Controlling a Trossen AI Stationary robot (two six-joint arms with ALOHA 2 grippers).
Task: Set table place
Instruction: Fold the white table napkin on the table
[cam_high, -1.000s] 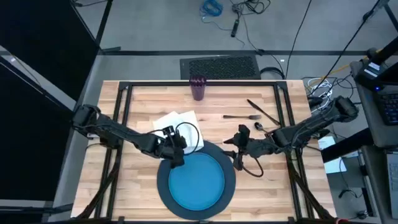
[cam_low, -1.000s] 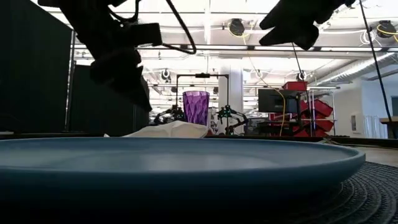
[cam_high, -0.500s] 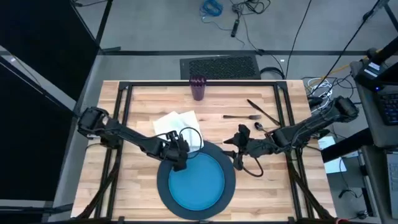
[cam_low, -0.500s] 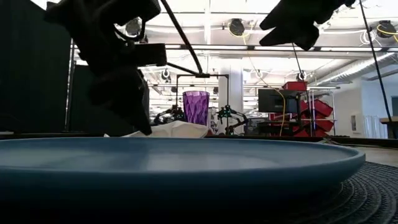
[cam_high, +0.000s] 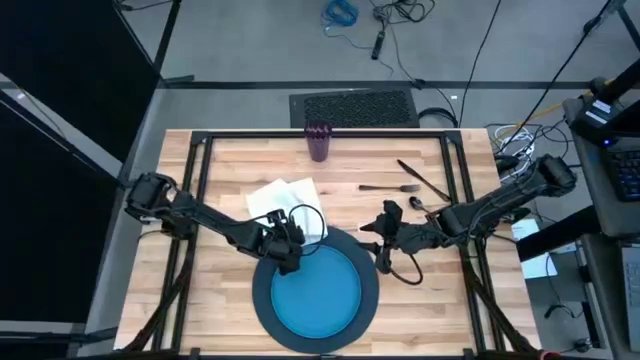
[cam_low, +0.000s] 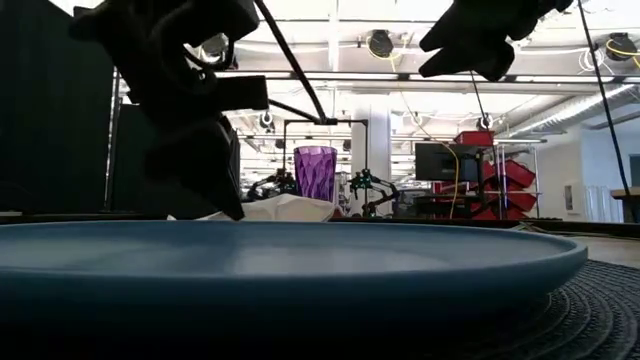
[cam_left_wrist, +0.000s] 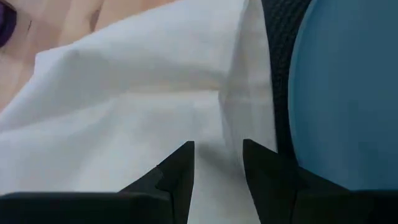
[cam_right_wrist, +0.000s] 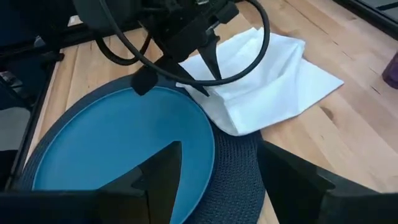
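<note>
Left gripper (cam_left_wrist: 217, 158) now lower over napkin (cam_left_wrist: 124, 106)

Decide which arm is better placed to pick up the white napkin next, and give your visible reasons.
Left, probably. The left claw is open directly over the napkin edge beside the blue plate; the right claw waits across the plate.

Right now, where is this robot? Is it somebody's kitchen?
Probably not a kitchen. It looks like a robot lab or workshop: red storage bins and a monitor stand behind the table, cables lie on the grey floor, and pipes and round lamps hang overhead.
</note>
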